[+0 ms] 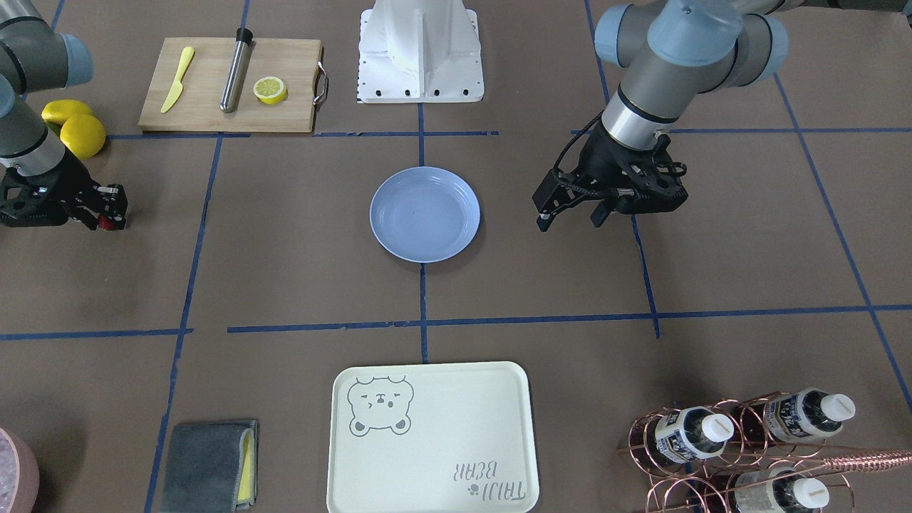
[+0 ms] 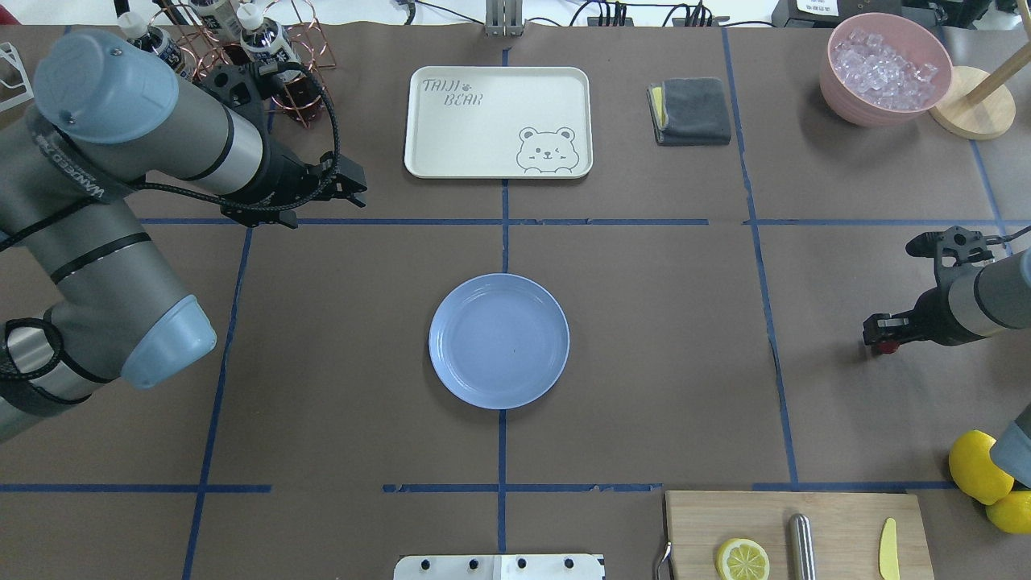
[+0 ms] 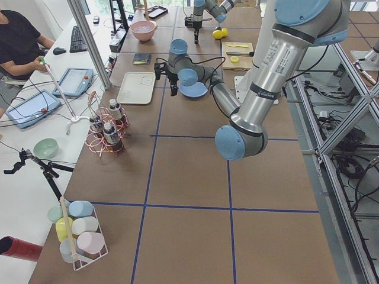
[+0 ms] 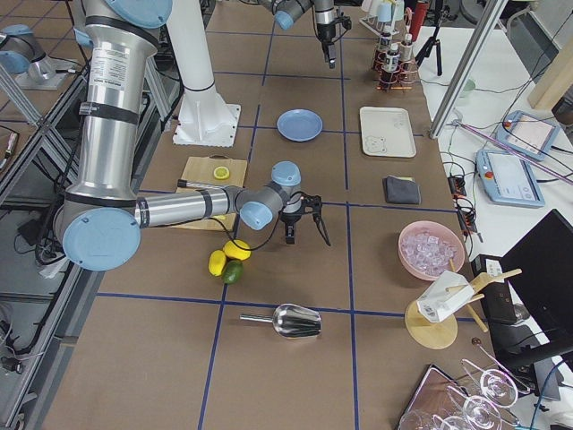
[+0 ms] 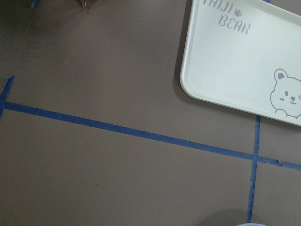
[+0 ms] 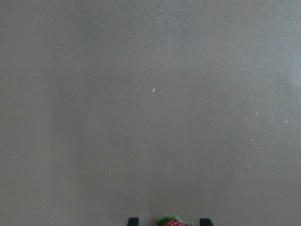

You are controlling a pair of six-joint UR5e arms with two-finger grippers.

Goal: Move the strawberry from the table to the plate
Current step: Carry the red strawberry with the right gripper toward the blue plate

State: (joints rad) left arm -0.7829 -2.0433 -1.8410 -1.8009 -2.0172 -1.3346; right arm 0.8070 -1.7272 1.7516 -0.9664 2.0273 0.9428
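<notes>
In the front-facing view, the right gripper sits low at the view's left edge. Its fingertips are down at the tabletop, and the strawberry is a red speck at their tips. Two lemons lie just beyond it. The light-blue plate lies in the middle, well apart from the berry. On the plate's other side the left gripper hangs above the tabletop with its fingers spread apart.

In the overhead view, the strawberry shows as a red dot under the right gripper's tip, far out to the right of the plate. The left gripper is on the far left, near the cream tray.

In the right wrist view, the strawberry lies on the tabletop at the bottom edge, red with a bit of green. It sits between the two dark fingertips. A strip of tabletop shows between the berry and each finger, so the fingers stand apart on either side of it, not clamped.

In the left wrist view, the tray's bear-printed corner lies beside a blue tape line.
</notes>
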